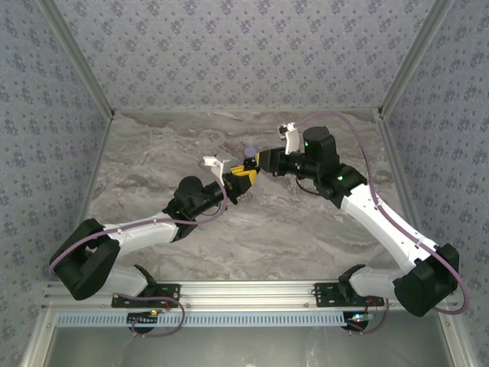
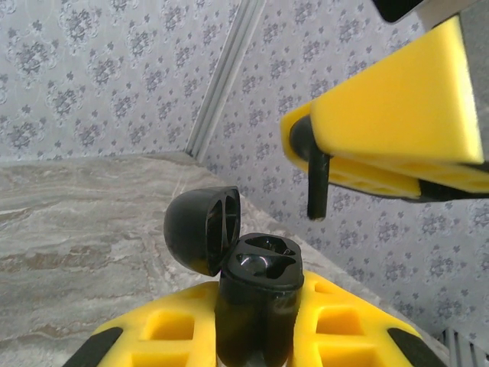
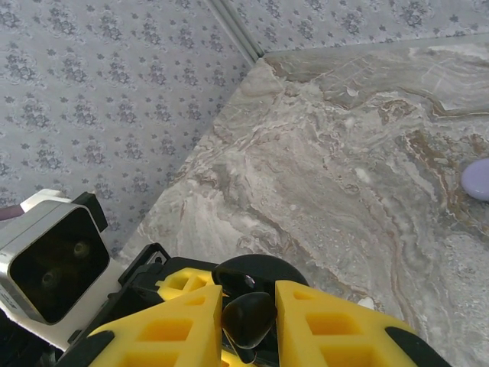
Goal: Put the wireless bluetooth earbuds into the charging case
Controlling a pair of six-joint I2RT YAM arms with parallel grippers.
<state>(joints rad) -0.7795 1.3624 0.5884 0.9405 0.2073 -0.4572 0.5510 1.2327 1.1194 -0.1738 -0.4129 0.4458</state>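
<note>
Clamped upright in the left claw (image 1: 241, 182) over the marble bench (image 1: 267, 229): charging case (image 2: 256, 294), lid (image 2: 200, 229) flipped open, two dark wells facing up. Pinched in the right claw (image 1: 263, 160), just above and to the right of the case and not touching it: one earbud (image 2: 316, 183), stem pointing down. Farther back on the bench, a lilac disc (image 3: 477, 180).

My yellow-padded left gripper (image 1: 241, 181) clamps the black round case (image 2: 256, 287); my yellow-padded right gripper (image 1: 263, 160) hangs close above that case, pinching a black earbud (image 3: 247, 316).
</note>
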